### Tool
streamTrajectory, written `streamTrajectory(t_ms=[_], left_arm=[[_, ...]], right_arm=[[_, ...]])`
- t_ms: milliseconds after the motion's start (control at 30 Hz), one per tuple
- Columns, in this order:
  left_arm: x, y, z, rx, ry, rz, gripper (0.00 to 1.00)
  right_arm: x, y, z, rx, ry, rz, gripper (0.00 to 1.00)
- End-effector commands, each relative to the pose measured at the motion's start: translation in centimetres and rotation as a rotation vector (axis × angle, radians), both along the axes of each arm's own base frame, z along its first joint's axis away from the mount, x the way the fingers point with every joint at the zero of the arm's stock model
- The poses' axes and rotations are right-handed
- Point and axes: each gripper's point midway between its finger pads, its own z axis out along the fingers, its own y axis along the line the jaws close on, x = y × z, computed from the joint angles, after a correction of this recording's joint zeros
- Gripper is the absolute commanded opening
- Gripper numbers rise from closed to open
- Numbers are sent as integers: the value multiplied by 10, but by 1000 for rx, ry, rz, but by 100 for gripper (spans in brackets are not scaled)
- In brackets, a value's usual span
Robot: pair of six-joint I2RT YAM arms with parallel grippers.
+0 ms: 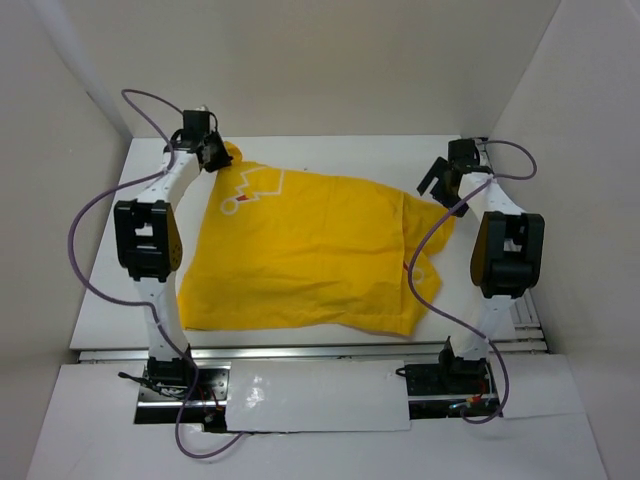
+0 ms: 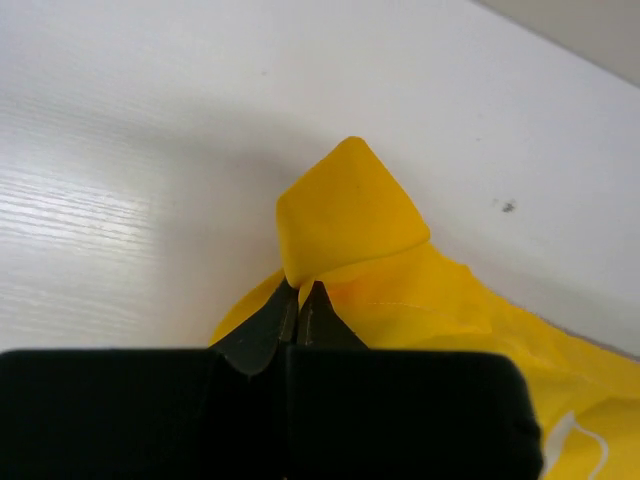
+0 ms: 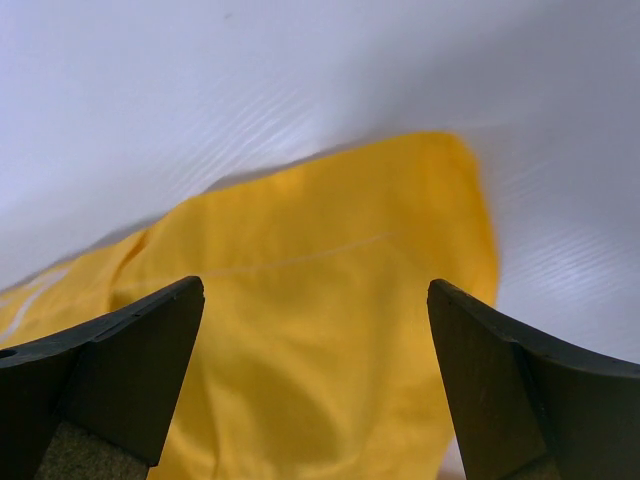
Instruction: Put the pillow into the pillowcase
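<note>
Well, from above, my left pincer (image 1: 213, 150) pinches a corner of the yellow pillowcase (image 1: 310, 250), which lies flat on the table (image 1: 110, 310); no pillow shows. My left wrist: jaws shut on that corner, white table beyond. My right wrist: right pincer (image 3: 315, 290) wide open, holding nothing, pillowcase edge just under it. I think it should grab there next.
</note>
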Motion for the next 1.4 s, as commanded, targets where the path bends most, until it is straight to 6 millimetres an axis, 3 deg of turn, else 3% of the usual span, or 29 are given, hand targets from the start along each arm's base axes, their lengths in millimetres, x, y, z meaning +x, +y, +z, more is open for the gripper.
streamTrajectory(t_ms=[0,33,100,167,300,333,500,633,700,733,767,800,900,933,1033,1067,1200,1267,1300,1367], left_arm=[[1,5,98,52,-236,-38,0],[-5,4,113,56,-262,-53,0],[-12,-3,121,57,-274,-76,0],[-20,-3,132,66,-298,-82,0],[-30,-14,155,71,-345,-106,0],[-31,-13,149,79,-334,-112,0],[-41,-25,162,78,-359,-145,0],[-43,-22,165,89,-358,-128,0],[-40,-20,164,87,-357,-114,0],[-40,-20,161,87,-345,-114,0],[-39,-19,154,84,-324,-103,0],[-38,-19,158,84,-333,-102,0],[-36,-13,159,96,-322,-68,0],[-37,-11,162,102,-322,-58,0],[-36,1,159,106,-298,10,0],[-36,4,159,105,-298,29,0],[-34,29,200,117,-371,109,0],[-35,37,218,112,-397,137,0],[-35,46,242,111,-448,174,0],[-37,55,261,123,-481,207,0]], right_arm=[[5,-16,0,-47,17,-56,100],[5,-22,-3,-48,10,-70,100],[8,-22,-18,-17,20,-45,100],[20,-23,-16,-24,0,-38,100],[23,-35,-37,-46,49,-76,100],[25,-31,-45,-28,55,-64,100],[36,-12,-62,61,24,1,100],[42,-1,-78,98,54,18,100],[42,11,-84,81,68,54,78],[40,8,-87,63,70,56,52],[38,13,-90,52,81,62,13],[39,15,-86,39,73,64,0],[42,8,-67,-8,26,70,0],[47,-1,-44,-54,-26,38,0],[53,-22,-4,-138,-109,-4,0],[54,-29,21,-173,-159,-24,0],[63,-69,102,-299,-280,-110,0],[64,-74,137,-310,-351,-124,0],[66,-83,156,-316,-394,-145,0],[69,-98,201,-333,-485,-190,0]])
